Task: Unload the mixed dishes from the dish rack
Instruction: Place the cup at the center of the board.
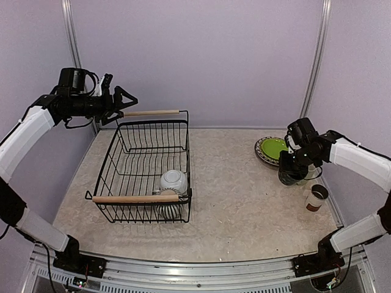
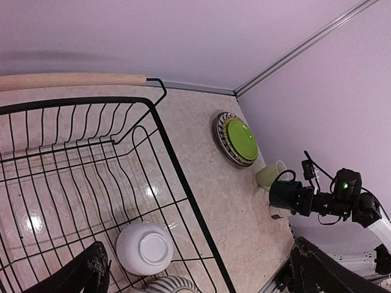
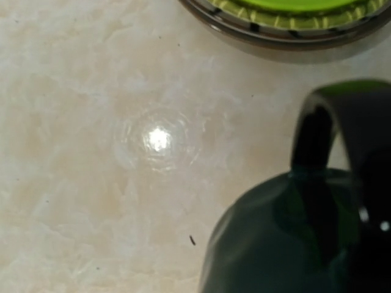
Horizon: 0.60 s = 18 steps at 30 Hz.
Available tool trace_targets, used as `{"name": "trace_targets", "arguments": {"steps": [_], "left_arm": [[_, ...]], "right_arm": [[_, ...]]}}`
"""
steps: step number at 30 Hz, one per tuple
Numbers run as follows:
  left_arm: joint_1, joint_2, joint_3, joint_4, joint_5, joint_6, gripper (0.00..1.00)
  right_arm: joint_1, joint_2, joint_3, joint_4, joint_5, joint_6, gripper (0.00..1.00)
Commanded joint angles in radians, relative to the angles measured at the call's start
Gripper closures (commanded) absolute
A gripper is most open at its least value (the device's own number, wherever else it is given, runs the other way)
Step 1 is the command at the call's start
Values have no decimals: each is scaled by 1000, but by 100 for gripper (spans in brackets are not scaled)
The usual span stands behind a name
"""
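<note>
Pinching the dark teal mug (image 1: 292,177) at right of frame, seemingly to park it beside the lime-green plate (image 1: 270,148), the right gripper (image 1: 292,166) is holding tight; the left gripper (image 1: 127,107) is hovering wide open, empty, upper left by the dish rack (image 1: 187,152).

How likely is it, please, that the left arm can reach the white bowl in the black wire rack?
Probably yes: the left gripper is open, and the white bowl lies uncovered in the open-topped rack.
</note>
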Motion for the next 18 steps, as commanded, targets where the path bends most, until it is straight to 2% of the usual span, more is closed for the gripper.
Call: {"name": "trace_targets", "arguments": {"steps": [1, 4, 9, 18], "left_arm": [[-5, -50, -25, -21, -106, 19, 1], [-5, -63, -37, -25, -142, 19, 1], [-4, -67, -22, -81, -219, 38, 1], [-5, -58, -25, -104, -187, 42, 1]], "right_arm": [[-35, 75, 2, 54, -37, -36, 100], [-54, 133, 3, 82, -88, -58, 100], [-57, 227, 40, 89, -90, -84, 100], [-85, 345, 98, 107, -92, -126, 100]]}}
